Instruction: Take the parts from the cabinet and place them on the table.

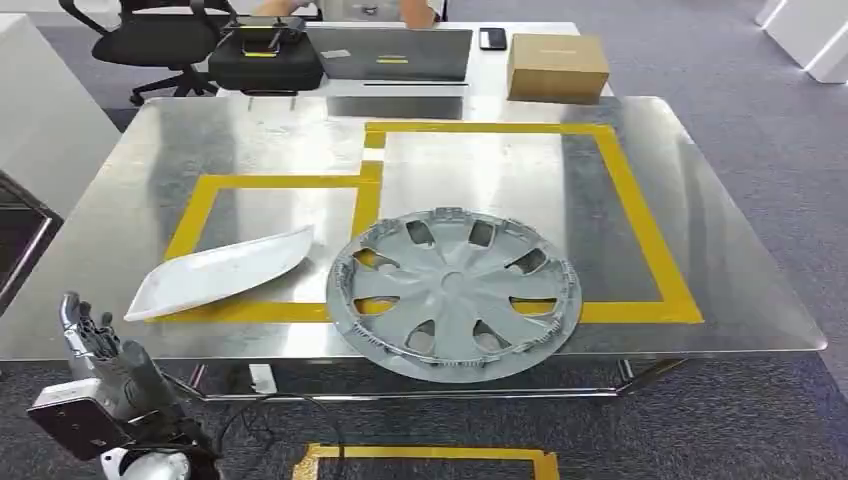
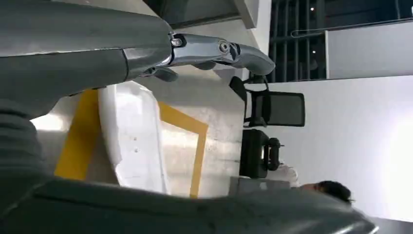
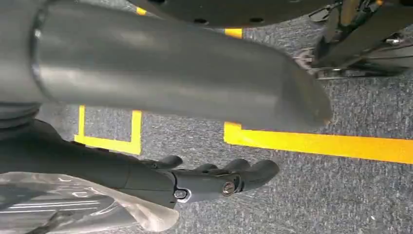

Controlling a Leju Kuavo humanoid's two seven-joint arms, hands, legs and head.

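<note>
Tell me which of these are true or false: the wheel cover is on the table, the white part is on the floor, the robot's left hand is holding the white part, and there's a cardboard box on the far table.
1. The grey wheel cover lies on the metal table. True.
2. The white part lies on the floor. False: it lies on the table, left of the wheel cover, across the yellow tape.
3. The left hand holds the white part. False: it is below the table's near edge, holding nothing.
4. A cardboard box sits on the far table. True.
</note>
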